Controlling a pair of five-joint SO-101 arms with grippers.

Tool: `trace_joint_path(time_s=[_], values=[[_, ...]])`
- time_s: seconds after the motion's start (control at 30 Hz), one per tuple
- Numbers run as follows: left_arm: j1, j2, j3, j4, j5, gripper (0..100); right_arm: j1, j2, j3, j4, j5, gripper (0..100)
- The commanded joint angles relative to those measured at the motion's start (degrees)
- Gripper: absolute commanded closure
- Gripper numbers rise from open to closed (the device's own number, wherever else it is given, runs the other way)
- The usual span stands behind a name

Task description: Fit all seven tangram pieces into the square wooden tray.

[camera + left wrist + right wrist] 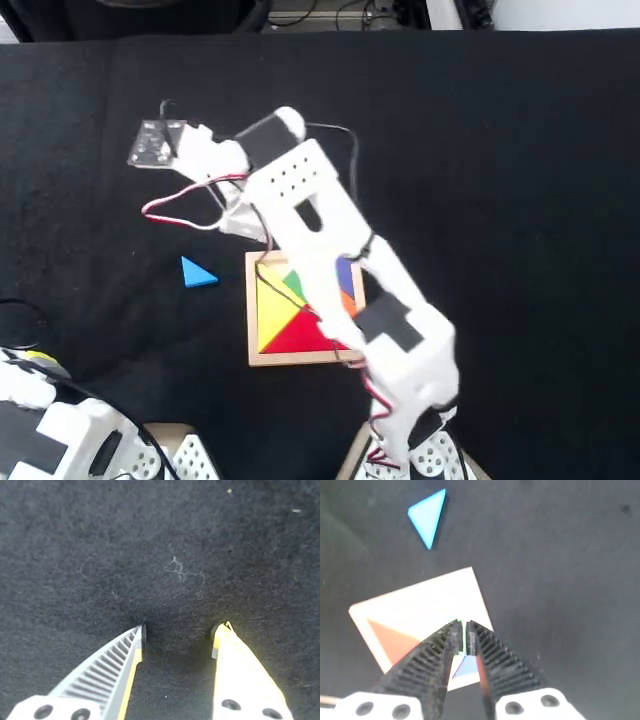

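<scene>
The square wooden tray (254, 352) lies at the table's middle front, with yellow (272, 305), red (305, 335), green, orange and blue pieces in it. A loose blue triangle (198, 273) rests on the black cloth just left of the tray. The right arm stretches over the tray, and its gripper (243, 222) is by the tray's far left corner. In the right wrist view the black fingers of the right gripper (464, 625) are shut above the pale tray (435, 600), with the blue triangle (427, 516) beyond. My left gripper (177, 630) hangs open over bare cloth.
The left arm's base (50, 425) sits at the front left corner. Red and white cables (180, 205) loop off the right arm over the cloth. Black cloth covers the table all round the tray.
</scene>
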State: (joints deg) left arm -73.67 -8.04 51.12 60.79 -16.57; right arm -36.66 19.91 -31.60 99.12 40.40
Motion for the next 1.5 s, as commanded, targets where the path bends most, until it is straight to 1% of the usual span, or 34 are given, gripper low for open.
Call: trace_joint_path(time_s=[0.0,0.1,0.23,0.33,0.43,0.5,0.6,0.67,0.73,0.8,0.83,0.9,0.97,1.03,1.1,1.13,1.17,1.27,1.37,1.43,1.47], values=[[10.8,-0.1,1.2,-0.4,-0.6,77,4.6,-12.4,4.9,2.0,-2.5,98.8],[24.7,-0.2,-2.1,1.1,-0.4,77,9.1,-22.7,8.6,1.8,-7.2,98.8],[38.5,-0.3,-11.9,6.5,-0.4,77,14.0,-34.1,20.0,0.4,-9.9,98.8],[46.5,-1.4,-22.5,11.5,-0.6,77,18.6,-39.4,33.0,-4.4,-11.0,98.7],[52.1,-2.6,-32.0,14.7,-1.1,77,25.5,-42.8,46.9,-13.8,-11.2,98.7],[55.0,-4.2,-38.5,18.7,-5.5,77,30.0,-44.4,55.5,-20.9,-11.2,98.7],[58.3,-5.5,-45.7,22.9,-16.2,77,34.2,-45.7,66.5,-30.4,-11.3,98.7],[59.6,-5.6,-47.4,24.7,-23.6,77,34.7,-46.1,72.1,-35.7,-14.1,98.7],[60.4,-5.5,-47.1,24.7,-29.7,77,34.5,-46.1,76.2,-40.4,-17.7,98.7],[61.1,-4.0,-44.2,20.9,-33.6,77,34.5,-45.9,78.9,-44.7,-20.7,98.7],[61.5,-2.5,-41.7,17.1,-34.3,77,34.6,-45.9,80.0,-46.3,-21.8,98.7],[61.3,0.7,-35.5,9.2,-32.8,77,34.9,-45.8,82.1,-48.7,-23.3,98.7],[60.6,3.4,-28.7,3.0,-32.4,77,35.0,-45.8,85.0,-51.9,-23.7,98.7],[61.1,4.2,-23.9,-1.7,-32.4,77,35.0,-45.8,87.3,-55.7,-23.9,98.7],[62.9,3.3,-20.3,-4.9,-32.4,77,35.0,-45.8,88.7,-59.1,-23.7,98.7],[64.2,2.4,-18.9,-5.4,-32.7,76,35.1,-45.8,89.2,-60.3,-23.6,98.7],[65.6,1.2,-17.8,-4.9,-35.1,76,35.2,-45.8,89.5,-61.0,-23.6,98.7],[68.2,-2.2,-16.0,-2.2,-48.9,76,37.6,-45.8,89.7,-61.8,-23.6,98.7],[68.6,-4.6,-17.9,-0.4,-55.8,69,41.1,-45.7,89.8,-63.2,-23.6,98.7],[68.6,-5.3,-20.1,1.6,-61.3,64,41.6,-45.7,89.9,-64.3,-23.6,98.7],[68.7,-5.4,-21.2,2.7,-64.0,63,41.5,-45.7,90.2,-64.5,-23.6,98.7]])
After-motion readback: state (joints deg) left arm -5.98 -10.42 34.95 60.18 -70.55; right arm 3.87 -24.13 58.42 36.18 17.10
